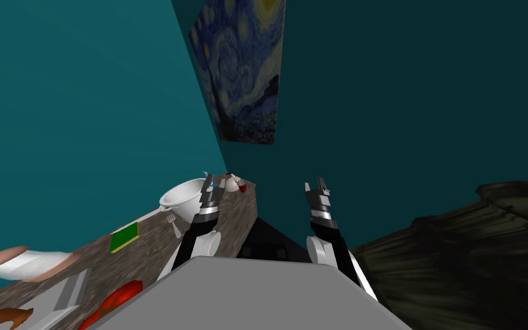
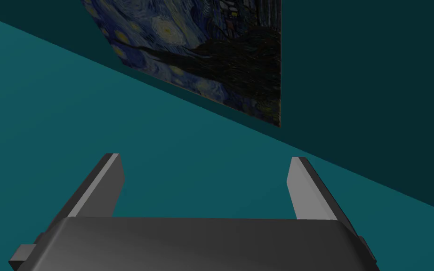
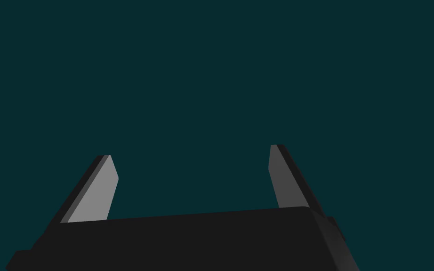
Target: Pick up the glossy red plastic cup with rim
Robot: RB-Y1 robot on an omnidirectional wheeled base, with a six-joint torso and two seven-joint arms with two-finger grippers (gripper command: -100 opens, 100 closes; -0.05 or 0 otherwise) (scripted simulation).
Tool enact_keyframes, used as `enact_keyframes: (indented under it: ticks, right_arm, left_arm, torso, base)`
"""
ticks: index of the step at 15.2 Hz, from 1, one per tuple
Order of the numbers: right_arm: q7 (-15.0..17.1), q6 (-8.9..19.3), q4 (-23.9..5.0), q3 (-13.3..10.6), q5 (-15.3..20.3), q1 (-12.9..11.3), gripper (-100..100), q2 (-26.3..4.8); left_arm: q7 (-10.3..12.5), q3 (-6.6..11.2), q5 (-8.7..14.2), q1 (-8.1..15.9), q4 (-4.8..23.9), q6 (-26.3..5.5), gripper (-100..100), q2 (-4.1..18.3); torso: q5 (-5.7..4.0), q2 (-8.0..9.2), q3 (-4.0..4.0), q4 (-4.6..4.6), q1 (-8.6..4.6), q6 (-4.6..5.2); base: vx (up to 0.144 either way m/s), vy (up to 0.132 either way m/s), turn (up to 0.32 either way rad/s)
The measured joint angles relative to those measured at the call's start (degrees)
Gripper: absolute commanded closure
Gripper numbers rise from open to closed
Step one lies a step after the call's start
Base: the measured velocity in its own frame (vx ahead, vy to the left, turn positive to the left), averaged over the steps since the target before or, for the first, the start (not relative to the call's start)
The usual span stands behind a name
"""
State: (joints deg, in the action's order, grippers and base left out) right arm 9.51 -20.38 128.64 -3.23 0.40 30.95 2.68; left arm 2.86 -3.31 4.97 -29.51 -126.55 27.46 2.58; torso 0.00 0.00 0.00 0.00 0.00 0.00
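Head view: left hand (image 1: 212, 180) raised well short of red cup (image 1: 242, 187), fingers apart, empty

- The head camera looks steeply down and forward into the corner where a lighter teal wall (image 1: 74, 86) meets a darker teal wall (image 1: 400, 86). A speckled brown countertop (image 1: 148, 252) runs in from 8 o'clock.
- The left wrist camera rides the left gripper (image 2: 206, 160) and faces that corner from nearer. It shares the starry-night painting (image 2: 211, 61) at 12 o'clock with the head view.
- The right wrist camera, on the right gripper (image 3: 190, 153), faces the darker teal wall squarely.
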Motion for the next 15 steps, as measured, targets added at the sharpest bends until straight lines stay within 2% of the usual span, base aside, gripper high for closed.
enact_keyframes:
  ticks: [6,12,15]
  right_arm:
    - [0.0,0.0,0.0,0.0,0.0,0.0,0,0.0]
    - [0.0,0.0,0.0,0.0,0.0,0.0,0,0.0]
    - [0.0,0.0,0.0,0.0,0.0,0.0,0,0.0]
  left_arm:
    - [-0.3,0.74,-0.4,5.6,3.3,-5.1,-100,4.6]
    - [-0.7,1.63,-0.5,12.7,8.2,-11.8,-100,7.5]
    - [-1.0,1.64,-0.6,15.4,10.7,-15.2,-100,8.5]
  torso:
    - [-0.05,0.15,0.08,0.03,-0.27,0.00]
    - [-0.04,0.07,0.04,0.02,-0.19,0.01]
    - [-0.05,0.11,0.06,0.02,-0.21,0.00]
  base:
    - [-0.042,-0.059,0.067]
    - [-0.028,-0.047,0.052]
    - [-0.034,-0.047,0.039]
